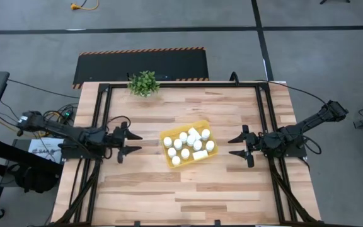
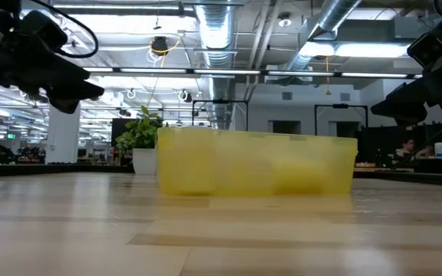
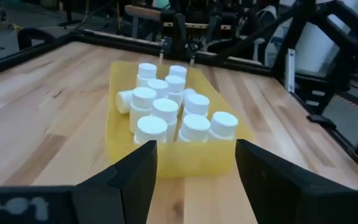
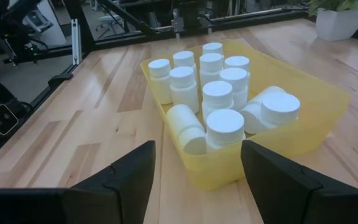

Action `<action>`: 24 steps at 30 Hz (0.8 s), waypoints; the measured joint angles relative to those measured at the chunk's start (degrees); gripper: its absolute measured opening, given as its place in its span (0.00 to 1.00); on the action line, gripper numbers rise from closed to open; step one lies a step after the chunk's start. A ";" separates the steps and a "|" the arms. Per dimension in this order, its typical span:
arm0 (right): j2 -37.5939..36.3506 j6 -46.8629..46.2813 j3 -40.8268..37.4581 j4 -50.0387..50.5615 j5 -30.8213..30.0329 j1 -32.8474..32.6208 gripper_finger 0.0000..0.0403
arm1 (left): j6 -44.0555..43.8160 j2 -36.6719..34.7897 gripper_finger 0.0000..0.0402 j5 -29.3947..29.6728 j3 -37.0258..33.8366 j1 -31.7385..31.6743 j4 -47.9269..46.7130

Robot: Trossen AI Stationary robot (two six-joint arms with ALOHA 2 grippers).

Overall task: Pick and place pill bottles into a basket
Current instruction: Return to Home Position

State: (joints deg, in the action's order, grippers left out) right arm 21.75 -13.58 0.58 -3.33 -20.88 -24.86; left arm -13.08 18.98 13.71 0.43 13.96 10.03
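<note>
Between the two gaping, empty jaws, white-capped pill bottles crowd the yellow basket, some toppled.

White pill bottles inside yellow basket

Pill bottles in basket – between both arms

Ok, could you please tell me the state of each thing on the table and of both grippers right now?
Basket: flat on the table, nearly full.
Pill bottles: all in the basket, most upright, two lying on their sides.
Left gripper: open, empty, left of the basket.
Right gripper: open, empty, right of the basket.
Potted plant: upright at the table's far edge.
</note>
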 joint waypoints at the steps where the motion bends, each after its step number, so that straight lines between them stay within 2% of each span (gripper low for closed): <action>1: 0.00 0.02 0.00 -0.01 0.01 -0.01 0.57 | 0.00 -3.16 0.51 -0.62 0.00 0.00 -3.38; 2: 0.00 0.01 0.00 -0.01 0.00 -0.01 0.57 | 0.00 -6.11 0.51 -1.21 0.04 -0.07 -6.44; 4: 0.01 0.02 0.00 -0.02 0.02 0.00 0.57 | 0.10 -10.46 0.51 -3.54 0.11 -0.39 -6.44; 9: -0.01 0.01 0.00 -0.02 0.00 0.00 0.57 | 0.09 -16.16 0.51 -6.79 0.11 -0.46 -7.06; 24: 0.00 0.01 0.00 -0.02 0.00 -0.02 0.57 | 0.07 -17.13 0.51 -7.06 0.11 -0.48 -7.24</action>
State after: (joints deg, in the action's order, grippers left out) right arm 21.75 -13.57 0.58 -3.36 -20.88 -24.88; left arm -13.02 1.85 6.66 0.54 13.47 2.79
